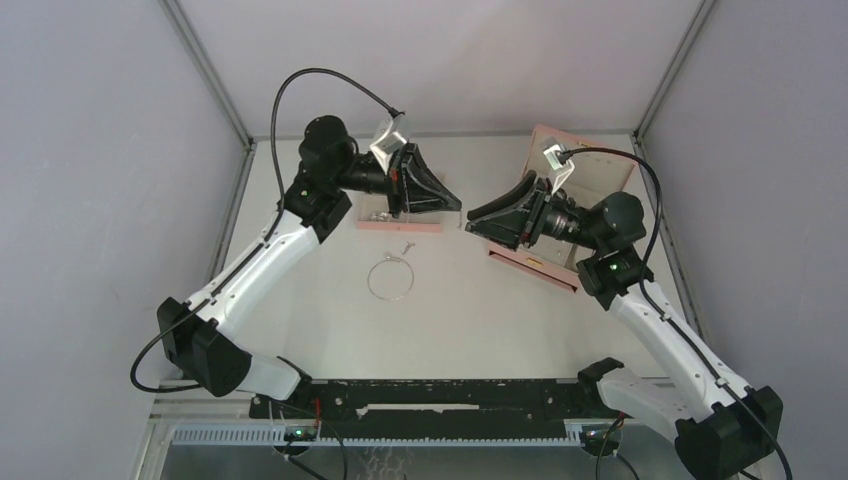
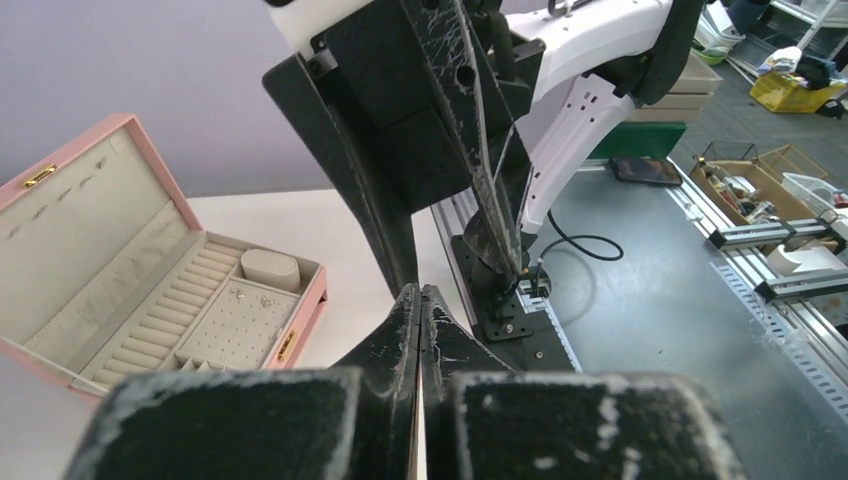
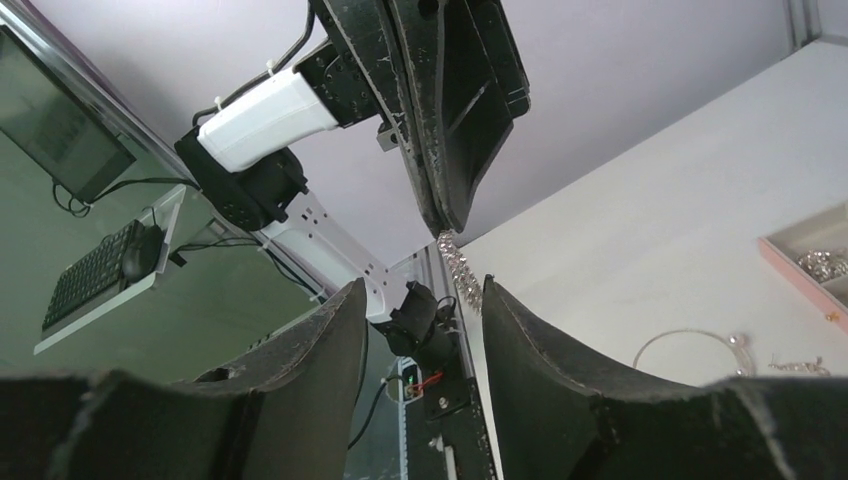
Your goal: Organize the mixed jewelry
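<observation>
Right pincer (image 3: 422,290) gaped half open, empty, facing the left pincer (image 3: 446,225) clamped on a dangling chain (image 3: 458,265); centring on it looked wisest.

Glittering metal chain (image 3: 458,268), shiny wire hoop (image 1: 368,280), scuffed black left claw (image 2: 420,295)

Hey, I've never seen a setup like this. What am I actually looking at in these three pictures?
These are two robot arms bolted to a white table. The wide picture looks down from above, and the other two come from a camera on each wrist. The left claw is shut on a sparkly chain, which dangles just ahead of the open right claw. On the table lie a thin silver hoop, a tiny silver piece, a pink tray and an open pink jewelry box.
</observation>
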Available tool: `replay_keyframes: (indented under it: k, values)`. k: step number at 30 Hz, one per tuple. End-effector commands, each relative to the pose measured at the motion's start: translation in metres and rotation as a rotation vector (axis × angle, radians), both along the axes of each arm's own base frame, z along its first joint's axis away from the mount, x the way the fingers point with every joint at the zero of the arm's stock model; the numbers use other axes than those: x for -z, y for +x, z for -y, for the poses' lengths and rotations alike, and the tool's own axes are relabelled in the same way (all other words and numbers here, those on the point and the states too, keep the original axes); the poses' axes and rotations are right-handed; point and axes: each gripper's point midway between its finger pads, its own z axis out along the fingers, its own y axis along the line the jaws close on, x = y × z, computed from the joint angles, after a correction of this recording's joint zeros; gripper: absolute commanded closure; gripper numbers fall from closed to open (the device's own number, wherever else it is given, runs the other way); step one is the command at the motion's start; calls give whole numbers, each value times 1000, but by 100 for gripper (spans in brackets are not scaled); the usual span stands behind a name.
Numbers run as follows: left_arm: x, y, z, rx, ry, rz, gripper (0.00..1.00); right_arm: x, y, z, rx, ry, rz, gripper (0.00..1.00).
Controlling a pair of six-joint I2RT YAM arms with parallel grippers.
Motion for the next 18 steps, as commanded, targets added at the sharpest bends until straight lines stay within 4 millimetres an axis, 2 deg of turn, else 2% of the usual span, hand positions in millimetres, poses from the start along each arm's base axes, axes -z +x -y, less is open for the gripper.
replay_keyframes:
  k: [1,11,18]
  values:
    - [-32,-12,-8,21,-67,75,100,-18,1,-4,-3,54,77,46]
    - [-36,-13,-6,32,-94,64,100,-27,1,-10,-44,73,105,52]
    - [-36,-12,-6,26,-96,61,100,-39,-6,-10,-75,84,144,51]
